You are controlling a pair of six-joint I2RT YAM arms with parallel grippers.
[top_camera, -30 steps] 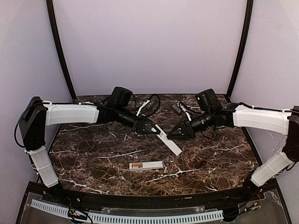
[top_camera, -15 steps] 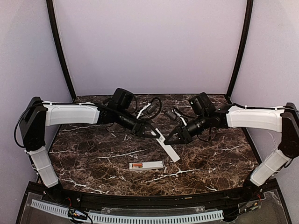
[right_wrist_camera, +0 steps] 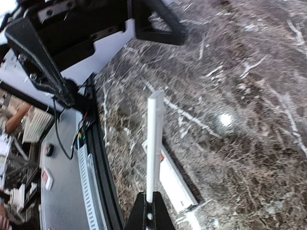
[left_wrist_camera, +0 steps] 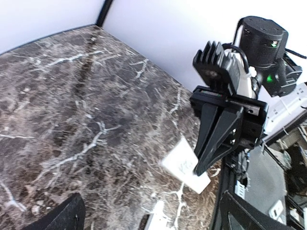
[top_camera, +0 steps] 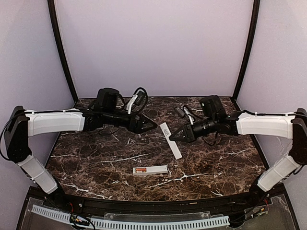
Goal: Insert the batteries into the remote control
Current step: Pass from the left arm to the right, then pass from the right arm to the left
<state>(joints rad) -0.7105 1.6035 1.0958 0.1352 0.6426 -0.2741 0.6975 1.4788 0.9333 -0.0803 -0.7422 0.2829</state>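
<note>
The white remote control (top_camera: 153, 169) lies flat near the table's front, with an orange battery (top_camera: 140, 170) showing in its left end. The right wrist view shows the same remote control (right_wrist_camera: 175, 184) and battery (right_wrist_camera: 161, 156) under the strip. My right gripper (top_camera: 171, 138) is shut on one edge of a thin white cover strip (top_camera: 175, 149), held above the table. In the right wrist view the gripper (right_wrist_camera: 149, 194) pinches that strip (right_wrist_camera: 154, 139) edge-on. My left gripper (top_camera: 152, 127) is open and empty, left of the strip; its fingers (left_wrist_camera: 67, 215) stand wide apart.
From the left wrist I see the right gripper (left_wrist_camera: 211, 148) pinching the cover strip (left_wrist_camera: 184, 168). Dark marble table (top_camera: 96, 158), purple walls behind and beside it. A black rail (top_camera: 144, 206) runs along the front edge.
My right gripper shut on the cover strip. My left gripper then opened, let go of the strip and drew back to the left. The remote has not moved.
</note>
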